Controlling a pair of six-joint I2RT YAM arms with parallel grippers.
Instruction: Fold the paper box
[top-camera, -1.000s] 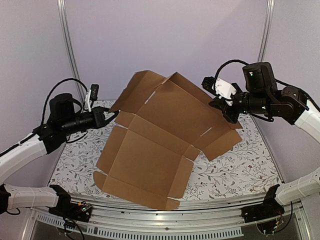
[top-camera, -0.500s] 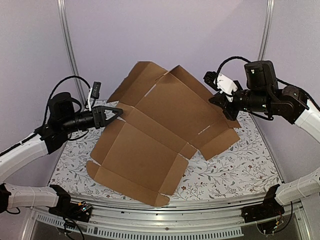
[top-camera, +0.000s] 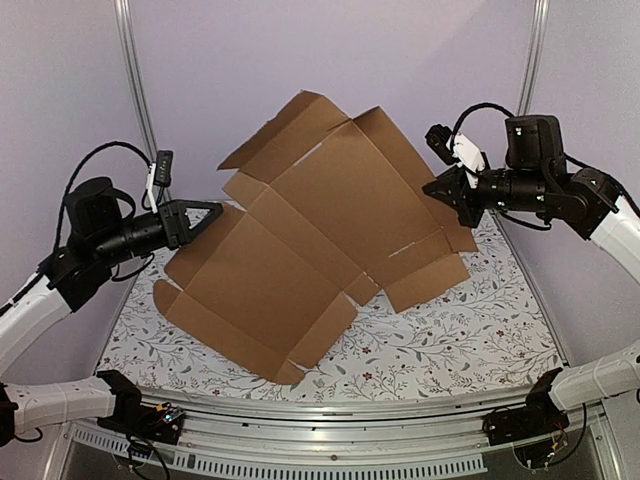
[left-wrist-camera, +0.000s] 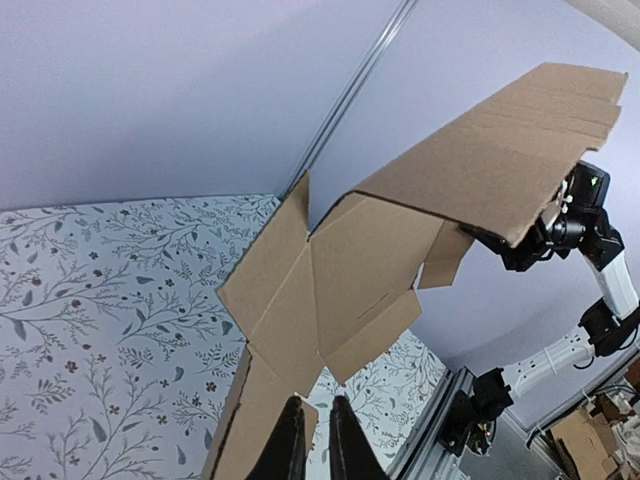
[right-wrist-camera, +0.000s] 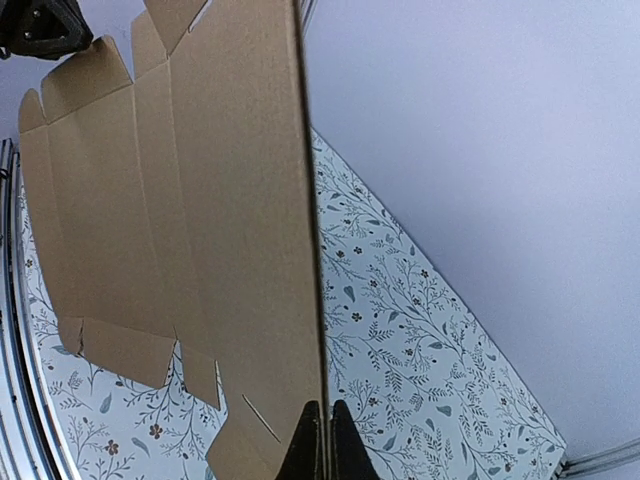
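**Top view.** The box (top-camera: 320, 240) is an unfolded sheet with its flaps spread. It hangs tilted in the air between the two grippers and slopes down from the right one toward the left. The right gripper (top-camera: 440, 190) is clamped on the sheet's right edge. The left gripper (top-camera: 212, 209) has its tips at the corner of a side flap, and its grip cannot be read from here. The sheet's lowest corner, well below both grippers, is at or just above the table (top-camera: 470, 330); whether it touches is unclear.

**Left wrist view.** The fingers stand almost together with only a sliver of gap. A flap runs down to them, but the tips show no board between them, so the flap is not pinched but merely alongside.

**Right wrist view.** The jaws are closed tight on the board, which is seen edge-on. The sheet spreads away from them toward the other arm.

**Handling.** The box looks light. It is probably stiff across each panel but will hinge freely at every crease, so loose flaps will swing and droop. The plain paper face could slip out of a thin pinch, and its edges would dent under force. A hold on a main panel's edge close to a crease should control it better than one on a flap tip.

**Hidden.** The sheet's underside and the table beneath it cannot be seen.
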